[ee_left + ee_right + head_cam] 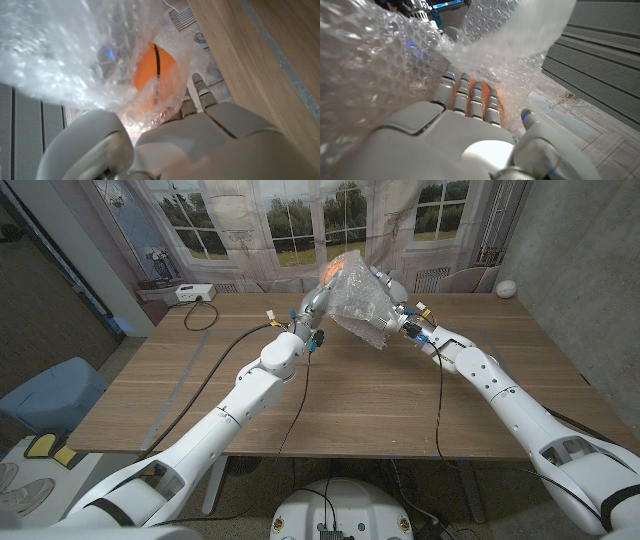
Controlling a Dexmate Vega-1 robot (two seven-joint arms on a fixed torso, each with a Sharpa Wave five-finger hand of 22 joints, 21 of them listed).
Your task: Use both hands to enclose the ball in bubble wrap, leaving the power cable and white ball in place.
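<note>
Above the far middle of the wooden table [350, 400] we've got the whole bundle lifted off the surface: the bubble wrap [362, 302] is bunched around the orange ball [333, 272], with both hands on it; the left hand [312, 308] grips it from the robot's left and the right hand [398, 310] from the robot's right, with a loose flap of wrap hanging down between them toward the tabletop.

From the left wrist view we see the ball [152, 75] pretty clearly through the plastic (orange with a dark seam line across it); the bubble wrap [65, 55] balloons out over it, and the left hand [190, 140] sits right under the ball with the wrap pressed against it; we can't tell exactly how its fingers curl.

From the right wrist view the right hand [465, 135] has its fingers [470, 100] held side by side and pushed up into the bubble wrap [380, 65]; orange shows in the gaps between them, so the ball is right behind.

Back on the table, the power cable [215, 345] trails from a white box [194, 294] at the far left corner across the left side; the white ball [506, 289] sits off the far right corner, well apart from the hands.
</note>
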